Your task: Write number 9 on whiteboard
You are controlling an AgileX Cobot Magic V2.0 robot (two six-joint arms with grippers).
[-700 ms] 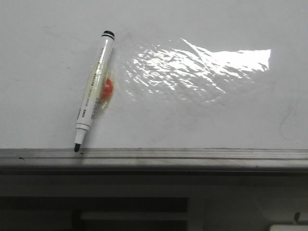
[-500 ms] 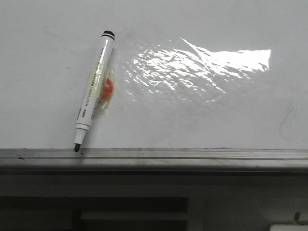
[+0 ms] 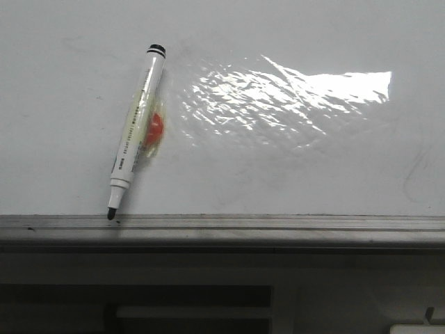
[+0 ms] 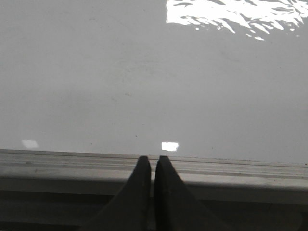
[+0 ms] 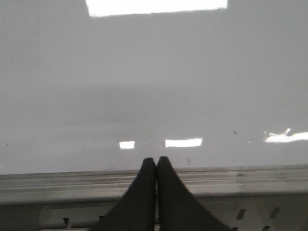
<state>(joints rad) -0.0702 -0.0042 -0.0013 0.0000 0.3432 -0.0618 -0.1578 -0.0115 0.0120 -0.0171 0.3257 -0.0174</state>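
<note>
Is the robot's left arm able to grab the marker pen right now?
Probably yes. The marker lies uncapped on the whiteboard with a red thing in a see-through yellowish wrap against its barrel. The left gripper is shut at the edge rail, so it must open first.

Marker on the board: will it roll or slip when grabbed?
The marker has a round barrel, so it probably rolls if nudged sideways. It looks rigid and light. The uncapped tip rests at the edge rail, so dragging could smear ink on the whiteboard.

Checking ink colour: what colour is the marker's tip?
Black, on the marker with its white barrel; clearest in the front view.
</note>
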